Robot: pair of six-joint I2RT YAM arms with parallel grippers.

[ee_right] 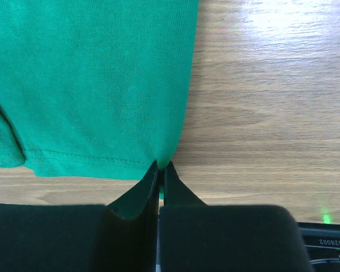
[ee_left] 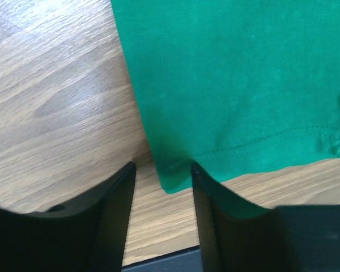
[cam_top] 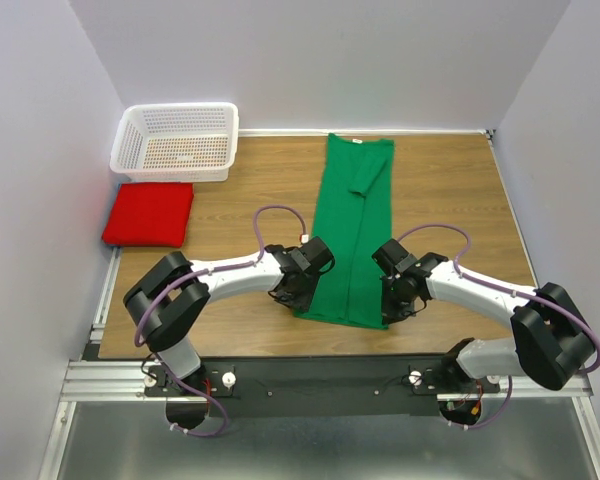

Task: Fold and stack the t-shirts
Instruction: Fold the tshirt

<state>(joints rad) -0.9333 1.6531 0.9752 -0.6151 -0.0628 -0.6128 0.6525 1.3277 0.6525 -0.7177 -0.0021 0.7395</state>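
- Two grippers, top view: left gripper [cam_top: 292, 292] and right gripper [cam_top: 400, 300] flank the near hem of one green t-shirt [cam_top: 355, 230], a long strip mid-table [cam_top: 450, 200]; one folded red t-shirt [cam_top: 148, 214] lies beside one white basket [cam_top: 180, 108].
- Left wrist: fingers [ee_left: 116, 192] spread, straddling the hem corner.
- Right wrist: jaws pinch the other hem corner; small label [ee_right: 323, 242], digits blurred.

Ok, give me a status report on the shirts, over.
Left hand open around near left corner of green shirt. Right hand shut on its near right corner. Shirt lies in a long strip; red shirt folded, beside basket. Nothing in the way.
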